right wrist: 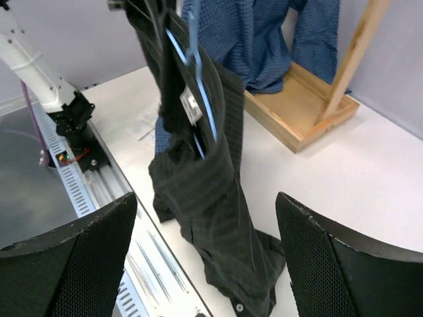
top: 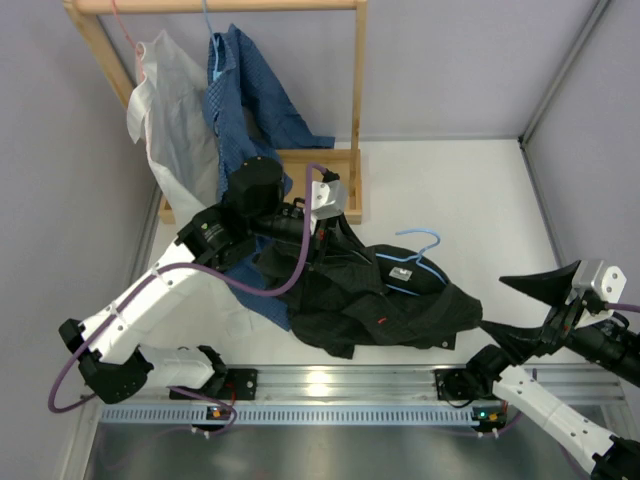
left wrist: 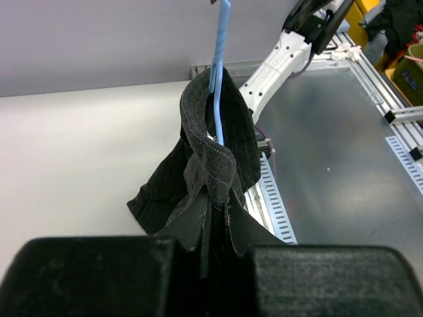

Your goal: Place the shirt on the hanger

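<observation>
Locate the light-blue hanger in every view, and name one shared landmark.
Top external: hanger mid-frame, hook poking out of the shirt.
Left wrist: hanger top centre, running down into the collar.
Right wrist: hanger top centre, inside the shirt.
Shared landmark: the black shirt.

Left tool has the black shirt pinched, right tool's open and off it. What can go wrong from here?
1. Only the left tool holds the shirt, pinching a fold by the collar; whether the hanger wire is in that pinch is unclear, so it may slide out on a lift.
2. The shirt's lower part lies bunched beside the rail; dragging could snag it.
3. The right tool is open and apart, so nothing steadies the hanger.
</observation>
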`<state>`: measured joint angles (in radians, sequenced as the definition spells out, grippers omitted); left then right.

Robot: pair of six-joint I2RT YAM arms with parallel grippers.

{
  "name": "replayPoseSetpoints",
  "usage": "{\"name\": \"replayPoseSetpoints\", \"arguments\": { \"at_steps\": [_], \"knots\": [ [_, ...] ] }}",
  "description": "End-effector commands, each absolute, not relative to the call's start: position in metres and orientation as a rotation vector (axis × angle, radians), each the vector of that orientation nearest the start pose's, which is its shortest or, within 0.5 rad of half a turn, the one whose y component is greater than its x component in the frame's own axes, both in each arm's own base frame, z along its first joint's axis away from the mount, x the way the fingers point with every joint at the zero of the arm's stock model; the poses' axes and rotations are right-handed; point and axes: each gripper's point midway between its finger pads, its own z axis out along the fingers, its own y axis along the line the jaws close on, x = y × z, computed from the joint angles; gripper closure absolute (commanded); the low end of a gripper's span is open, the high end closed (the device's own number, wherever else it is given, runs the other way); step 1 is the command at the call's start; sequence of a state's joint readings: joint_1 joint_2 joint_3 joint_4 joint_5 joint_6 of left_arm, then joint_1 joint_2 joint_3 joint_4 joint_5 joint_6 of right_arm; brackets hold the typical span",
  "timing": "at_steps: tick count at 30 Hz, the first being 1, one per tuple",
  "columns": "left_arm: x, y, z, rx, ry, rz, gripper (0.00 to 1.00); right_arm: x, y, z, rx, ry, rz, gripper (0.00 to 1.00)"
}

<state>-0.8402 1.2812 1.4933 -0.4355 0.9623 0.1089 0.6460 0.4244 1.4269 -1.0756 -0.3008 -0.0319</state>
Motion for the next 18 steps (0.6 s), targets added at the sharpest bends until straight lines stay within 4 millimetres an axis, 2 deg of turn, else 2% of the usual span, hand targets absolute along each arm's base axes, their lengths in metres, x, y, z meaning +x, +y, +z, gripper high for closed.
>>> {"name": "replayPoseSetpoints", "arguments": {
  "at_steps": [1,4,7,10,11,14,18],
  "knots": [
    [0.113,-0.331,0.432,1.358,1.187,-1.333,1.0,0.065,0.095,0.367,-0.762,1.662,0.631,0.19],
    [0.108,-0.324,0.452,1.288,1.19,-1.353,1.0,0.061,0.098,0.372,-0.813,1.639,0.641,0.24],
    [0.09,-0.316,0.468,1.312,1.153,-1.433,1.0,0.056,0.105,0.384,-0.876,1.592,0.672,0.29],
    [0.075,-0.313,0.476,1.356,1.125,-1.52,1.0,0.043,0.126,0.398,-1.009,1.492,0.78,0.33],
    [0.073,-0.313,0.48,1.349,1.123,-1.542,1.0,0.031,0.135,0.403,-1.072,1.444,0.851,0.33],
    [0.066,-0.315,0.484,1.368,1.106,-1.617,1.0,0.027,0.149,0.42,-1.145,1.355,0.917,0.33],
    [0.062,-0.317,0.492,1.365,1.071,-1.685,1.0,0.037,0.168,0.422,-1.204,1.356,0.969,0.35]
  ]
}}
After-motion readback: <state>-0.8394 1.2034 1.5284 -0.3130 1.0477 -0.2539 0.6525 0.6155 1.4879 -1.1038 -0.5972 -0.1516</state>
